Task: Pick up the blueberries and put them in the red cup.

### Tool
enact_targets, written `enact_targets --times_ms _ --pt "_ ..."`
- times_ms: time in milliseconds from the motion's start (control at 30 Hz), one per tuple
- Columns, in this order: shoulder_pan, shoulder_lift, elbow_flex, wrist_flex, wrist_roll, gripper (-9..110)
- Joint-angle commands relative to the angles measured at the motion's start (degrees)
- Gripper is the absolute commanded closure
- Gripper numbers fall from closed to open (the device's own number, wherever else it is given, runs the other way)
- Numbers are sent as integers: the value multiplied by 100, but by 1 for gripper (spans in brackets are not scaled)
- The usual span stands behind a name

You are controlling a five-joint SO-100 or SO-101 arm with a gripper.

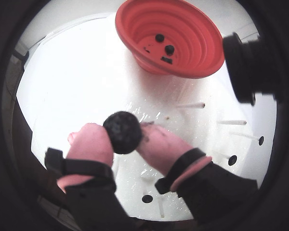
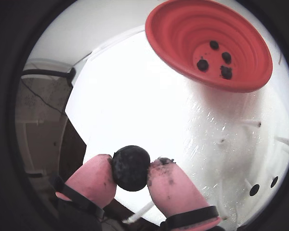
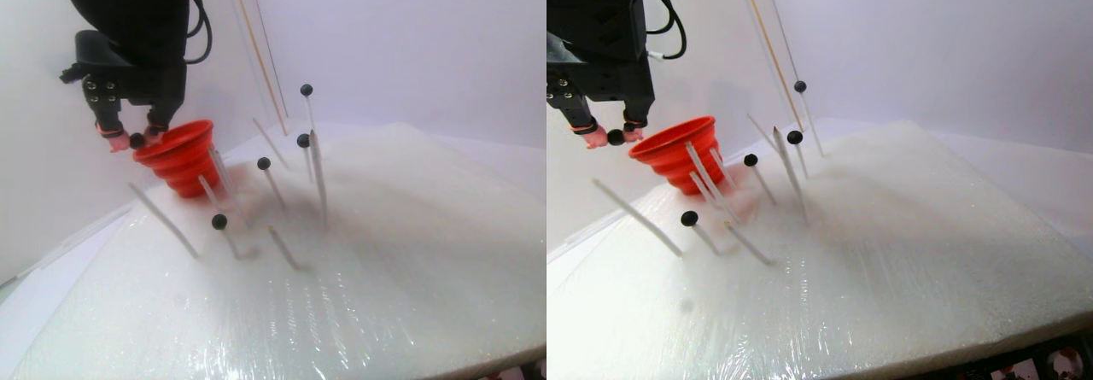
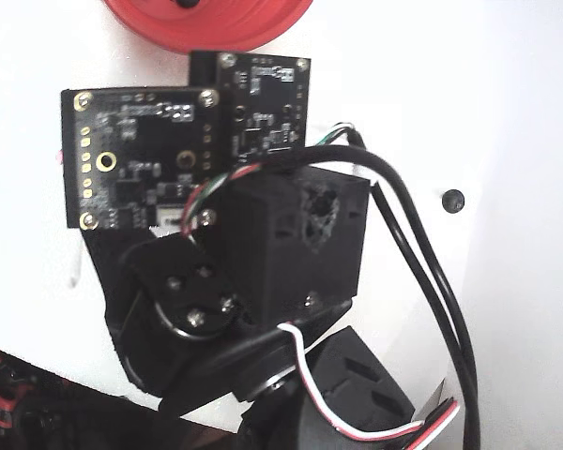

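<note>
White surface point(image 3: 410, 269) carries thin stakes, several topped with dark berries, presumably to present them for picking. Red cup point(image 2: 209, 43) stands at its far corner, already holding a few berries. Pincer point(image 2: 131, 169), raised just short of the cup's rim, is clenched on one blueberry point(image 2: 130, 168), evidently for delivery.

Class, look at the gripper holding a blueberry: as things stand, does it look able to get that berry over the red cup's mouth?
Probably yes. The gripper is shut on a blueberry just beside the red cup, at about rim height in the stereo pair view. Nothing stands between them; the white sticks rise on the cup's other side.
</note>
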Motion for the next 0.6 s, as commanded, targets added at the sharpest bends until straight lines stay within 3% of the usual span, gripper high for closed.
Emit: enact_targets --times_ms 0,567 --pt "9 255 -492 44 -9 91" --pt "246 -466 -1538 79 53 91"
